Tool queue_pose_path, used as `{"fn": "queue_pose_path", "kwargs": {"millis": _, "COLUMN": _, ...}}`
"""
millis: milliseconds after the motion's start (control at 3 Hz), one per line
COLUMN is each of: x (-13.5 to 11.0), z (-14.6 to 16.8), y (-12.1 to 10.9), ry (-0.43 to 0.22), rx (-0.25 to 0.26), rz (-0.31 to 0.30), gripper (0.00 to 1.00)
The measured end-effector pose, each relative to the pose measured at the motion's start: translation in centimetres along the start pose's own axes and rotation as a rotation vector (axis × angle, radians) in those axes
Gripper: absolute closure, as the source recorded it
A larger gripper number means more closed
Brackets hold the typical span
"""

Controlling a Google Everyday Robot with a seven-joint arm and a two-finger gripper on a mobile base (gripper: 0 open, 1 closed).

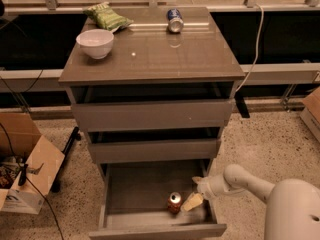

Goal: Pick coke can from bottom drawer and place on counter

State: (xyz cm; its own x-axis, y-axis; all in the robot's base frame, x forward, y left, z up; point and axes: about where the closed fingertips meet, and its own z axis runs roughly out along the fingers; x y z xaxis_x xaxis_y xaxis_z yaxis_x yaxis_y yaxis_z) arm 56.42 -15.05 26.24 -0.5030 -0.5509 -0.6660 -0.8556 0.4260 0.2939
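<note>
The coke can [174,202], small and red with a silver top, stands upright in the open bottom drawer [131,189], near its front right. My gripper [192,202] reaches into the drawer from the right on a white arm and sits just right of the can, close to it. The counter [155,54] is the glossy grey-brown top of the cabinet above.
On the counter are a white bowl [95,43], a green snack bag [107,17] and a blue-and-silver can [174,20] lying on its side. The two upper drawers [152,115] stick out slightly. A cardboard box [24,171] stands on the floor at left.
</note>
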Motion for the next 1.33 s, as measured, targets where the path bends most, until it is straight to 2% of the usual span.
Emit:
{"fn": "queue_pose_path", "kwargs": {"millis": 667, "x": 2.2, "z": 6.4, "y": 0.6, "ry": -0.003, "rx": -0.054, "rz": 0.075, "gripper": 0.0}}
{"fn": "queue_pose_path", "kwargs": {"millis": 1333, "x": 1.1, "z": 10.7, "y": 1.7, "ry": -0.042, "rx": -0.129, "rz": 0.098, "gripper": 0.0}}
